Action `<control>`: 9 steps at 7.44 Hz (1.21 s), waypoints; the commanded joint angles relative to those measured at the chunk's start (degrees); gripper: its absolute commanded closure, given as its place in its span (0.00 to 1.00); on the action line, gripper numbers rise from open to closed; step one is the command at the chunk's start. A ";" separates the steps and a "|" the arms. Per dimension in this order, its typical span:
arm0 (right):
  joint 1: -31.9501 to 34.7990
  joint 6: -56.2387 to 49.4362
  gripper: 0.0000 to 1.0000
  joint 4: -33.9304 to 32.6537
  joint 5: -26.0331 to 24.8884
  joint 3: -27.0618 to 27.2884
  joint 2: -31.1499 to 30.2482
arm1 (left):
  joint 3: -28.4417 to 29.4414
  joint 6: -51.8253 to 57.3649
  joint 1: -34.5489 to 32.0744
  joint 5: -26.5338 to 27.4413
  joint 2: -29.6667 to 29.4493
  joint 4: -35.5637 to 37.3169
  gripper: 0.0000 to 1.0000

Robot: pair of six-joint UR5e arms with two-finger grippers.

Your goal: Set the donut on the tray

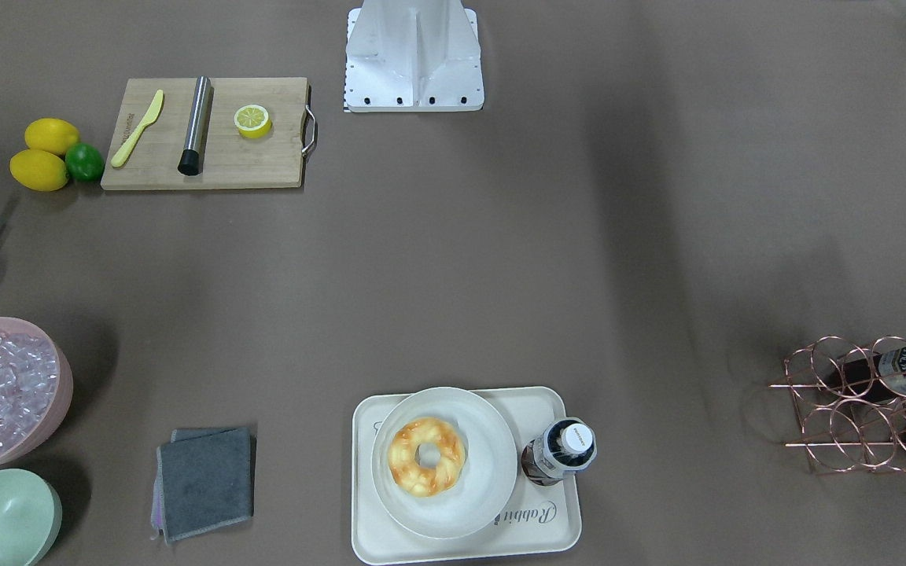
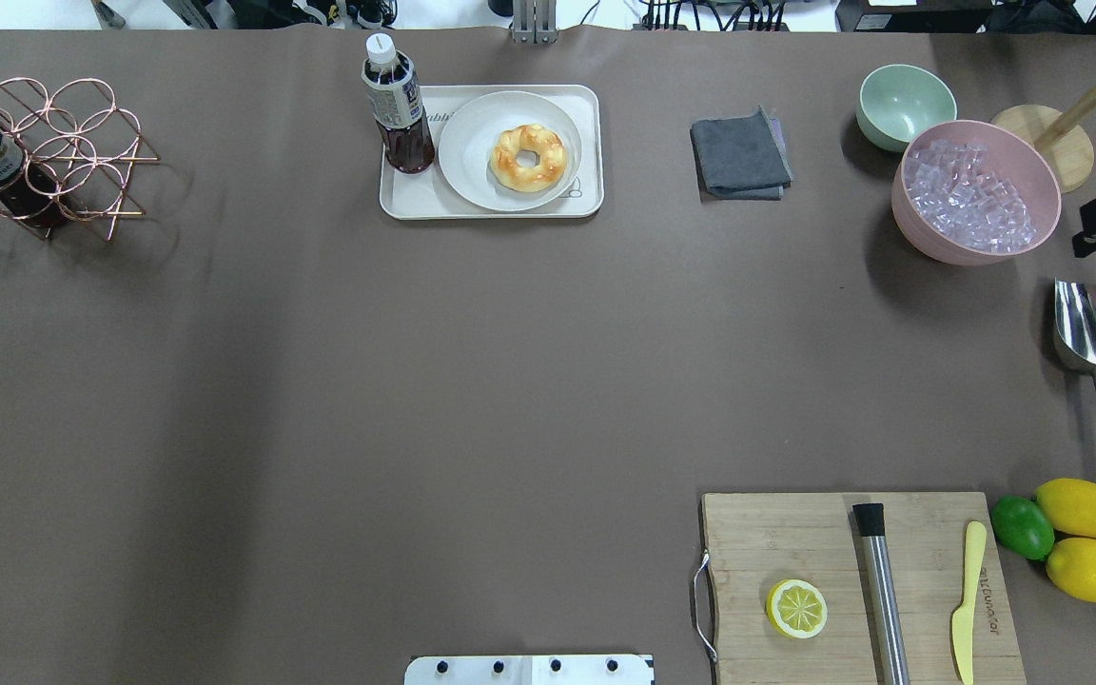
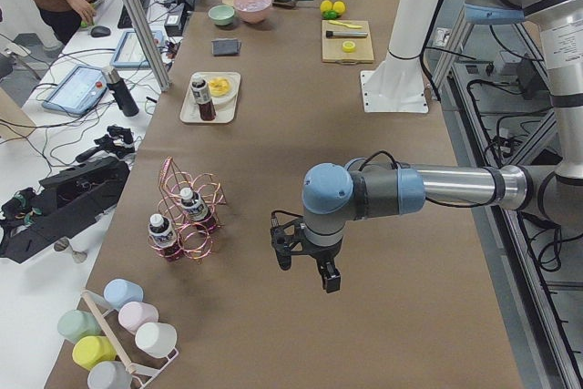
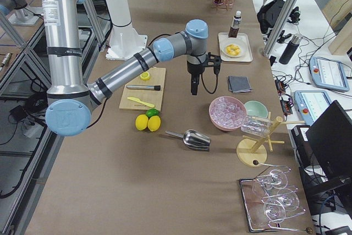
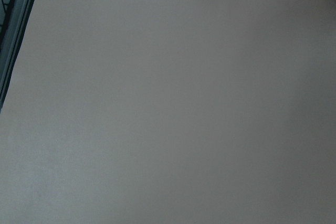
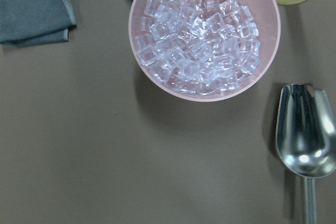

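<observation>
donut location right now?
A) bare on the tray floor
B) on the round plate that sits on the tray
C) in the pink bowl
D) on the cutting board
B: the donut lies in the middle of the round plate, and that plate rests on the tray beside the bottle.

Donut [image 1: 406,462] on round plate [image 1: 486,473] inside tray [image 1: 390,542]; bottle [image 1: 563,450] upright on tray beside plate.

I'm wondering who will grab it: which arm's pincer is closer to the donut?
Right. The right pincer hangs near the ice bowl, not far from the donut; the left pincer hangs past the bottle rack, much farther.
</observation>
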 commanded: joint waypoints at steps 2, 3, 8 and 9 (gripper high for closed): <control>8.37 -22.23 0.00 0.40 0.77 -6.49 -5.77 | -0.49 -0.05 -0.05 -0.09 0.00 0.09 0.02; 12.13 -28.82 0.00 0.06 1.98 -9.30 -5.69 | -0.40 -0.05 0.04 -0.09 0.00 0.09 0.02; 18.40 -37.58 0.00 -0.03 4.02 -11.52 -8.24 | -1.63 -0.14 -0.05 -0.17 0.00 0.26 0.02; 18.49 -37.58 0.00 -0.12 4.02 -11.35 -8.24 | -1.81 -0.14 0.04 -0.17 -0.09 0.26 0.02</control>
